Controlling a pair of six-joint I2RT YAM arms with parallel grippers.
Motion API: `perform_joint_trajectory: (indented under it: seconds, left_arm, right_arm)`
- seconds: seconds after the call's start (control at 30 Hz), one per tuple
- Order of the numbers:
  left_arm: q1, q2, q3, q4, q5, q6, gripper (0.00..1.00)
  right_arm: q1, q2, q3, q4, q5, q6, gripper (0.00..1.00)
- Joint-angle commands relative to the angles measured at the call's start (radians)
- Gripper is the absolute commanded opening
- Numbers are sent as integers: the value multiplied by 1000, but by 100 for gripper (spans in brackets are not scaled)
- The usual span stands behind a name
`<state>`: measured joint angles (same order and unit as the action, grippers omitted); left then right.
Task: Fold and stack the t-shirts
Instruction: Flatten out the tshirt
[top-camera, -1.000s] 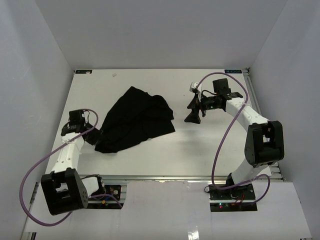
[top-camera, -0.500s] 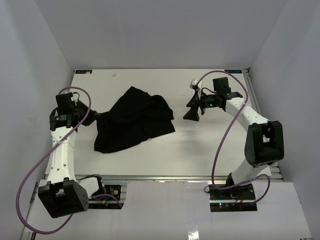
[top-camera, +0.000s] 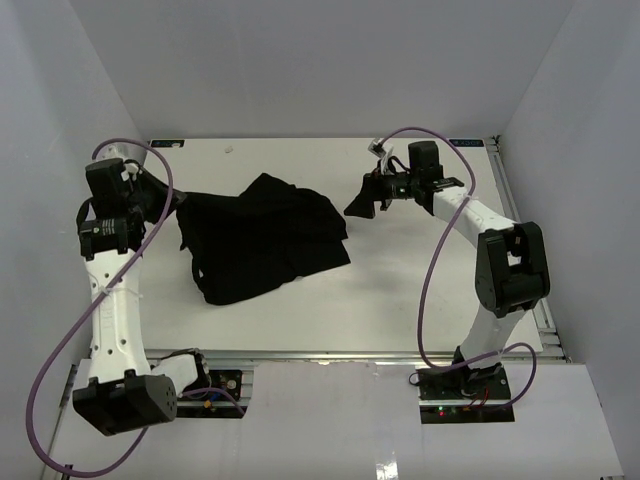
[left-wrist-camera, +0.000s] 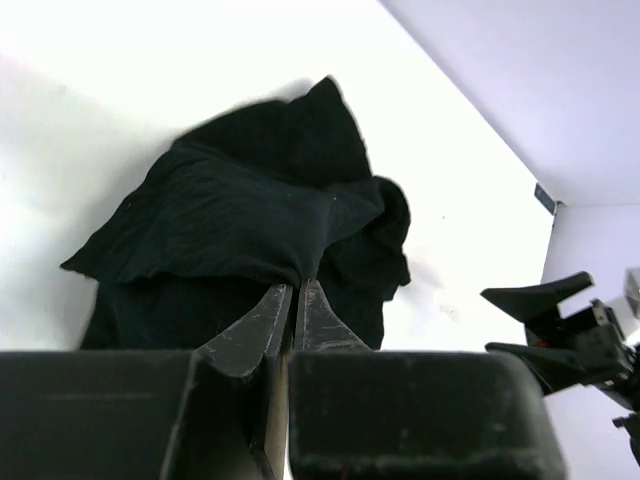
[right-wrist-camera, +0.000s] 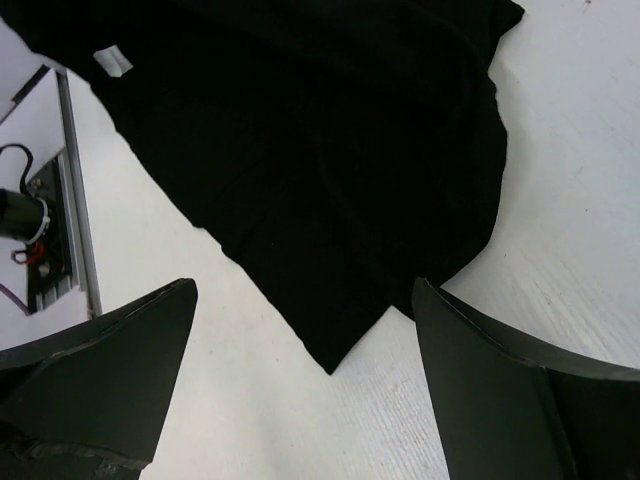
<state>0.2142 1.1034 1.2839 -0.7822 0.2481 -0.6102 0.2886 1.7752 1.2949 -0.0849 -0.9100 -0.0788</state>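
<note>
**Left to right.** My left arm stands tall from its base, elbow high, with the wrist turned toward the middle of the table (top-camera: 420, 290). The left pincer (top-camera: 172, 203) is clenched on the left edge of the t-shirt (top-camera: 268, 240). The left wrist view shows its two fingers pressed together, black cloth gathered at their tips.

The t-shirt lies crumpled left of centre on the white surface. Its left border is drawn up toward that grip, and the rest lies in loose folds.

My right arm reaches forward and leftward, low over the table. The right pincer (top-camera: 362, 203) is released, jaws spread wide. It holds nothing and sits just beside the garment's right edge.

**Step in hand, as I judge it:** spreading the garment flat before any fold.

**Next move:** it calls for the right pincer to descend and close on the cloth corner seen between its fingers. Both arms could then pull the fabric taut.
</note>
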Motion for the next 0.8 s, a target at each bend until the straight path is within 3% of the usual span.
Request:
perform_joint_trajectory:
  seconds: [0.0, 0.23, 0.37, 0.5, 0.6, 0.77]
  left_arm:
    - [7, -13, 80, 32, 13, 44, 8]
    - [5, 1, 106, 35, 23, 56, 8]
    - [7, -11, 83, 38, 26, 53, 8]
    - [7, -14, 75, 37, 22, 55, 8]
    - [7, -22, 68, 35, 17, 56, 8]
    - [7, -31, 57, 34, 5, 56, 8]
  right_arm:
    - [4, 24, 61, 77, 31, 175, 95]
    - [12, 59, 53, 191, -16, 244, 96]
    - [14, 81, 44, 261, -149, 139, 100]
    - [17, 134, 95, 245, -158, 97, 100]
    - [30, 182, 170, 165, -81, 39, 100]
    - [96, 276, 328, -80, 228, -58, 100]
